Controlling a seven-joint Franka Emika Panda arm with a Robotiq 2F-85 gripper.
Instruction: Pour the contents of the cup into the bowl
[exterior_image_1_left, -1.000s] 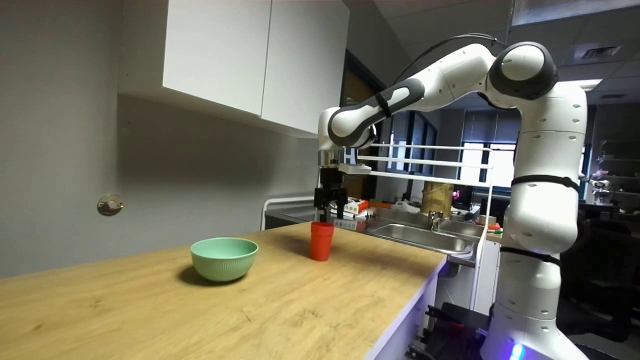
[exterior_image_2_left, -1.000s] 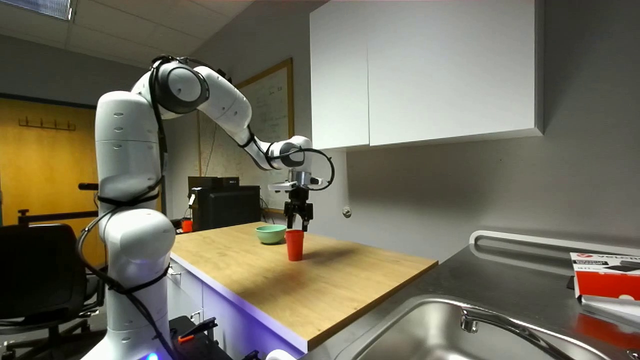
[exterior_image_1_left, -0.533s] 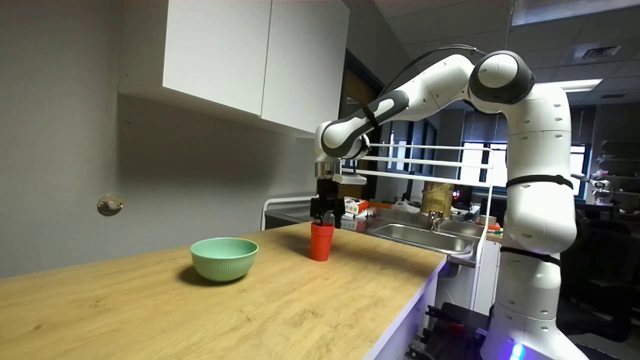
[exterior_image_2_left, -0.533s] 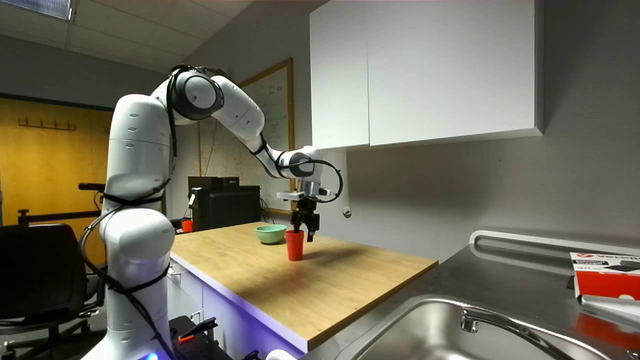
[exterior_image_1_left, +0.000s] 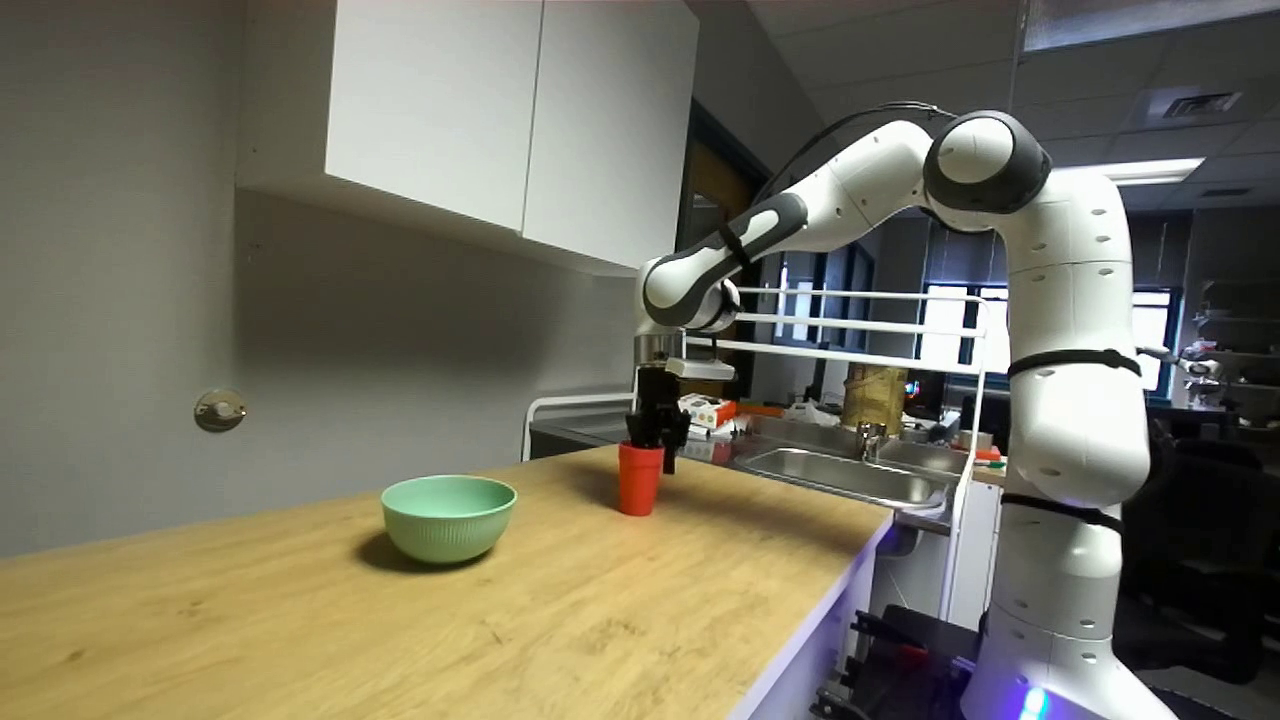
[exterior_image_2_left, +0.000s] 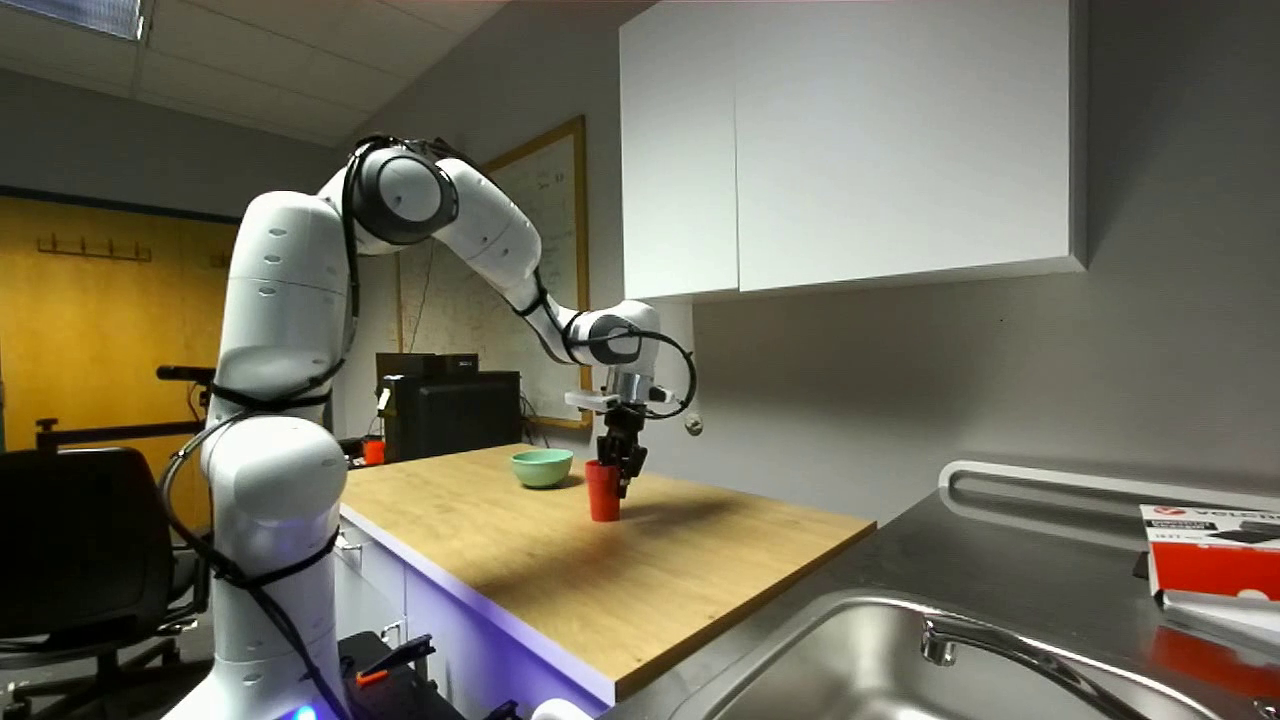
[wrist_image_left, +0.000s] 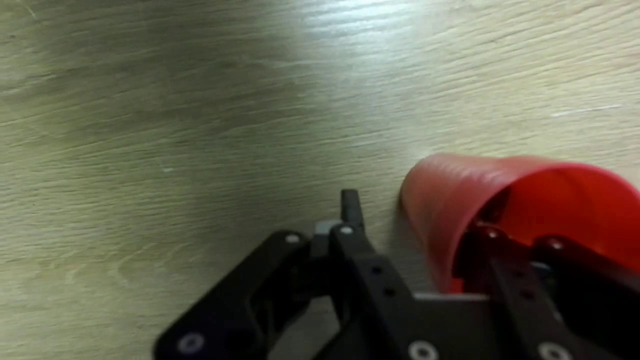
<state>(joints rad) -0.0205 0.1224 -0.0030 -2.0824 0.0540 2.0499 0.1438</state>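
Observation:
The red-orange cup (exterior_image_1_left: 638, 485) stands on the wooden counter in both exterior views. My gripper (wrist_image_left: 422, 210) straddles its rim: one of the fingers (wrist_image_left: 500, 260) reaches down inside, close against the near wall. The other of the fingers (wrist_image_left: 351, 210) is outside, with a strip of counter visible between it and the cup (wrist_image_left: 445, 200). So the jaws stand part way apart, with the cup wall between them but not clamped. Any contents are hidden; only red inner wall shows. The mint-green bowl (exterior_image_1_left: 448, 520) rests a short way from the cup, and out of the wrist view.
A white wall cabinet (exterior_image_1_left: 430, 110) hangs above the counter (exterior_image_1_left: 560, 620). A metal sink (exterior_image_1_left: 850, 475) and a white rail rack (exterior_image_1_left: 850, 325) lie beyond the counter's end. A red and white box (exterior_image_2_left: 1215, 550) sits on the dark worktop (exterior_image_2_left: 1000, 560).
My gripper has come down over the cup's rim, one finger now inside it, and its jaws have narrowed. The cup has shifted slightly along the counter. The bowl has not moved.

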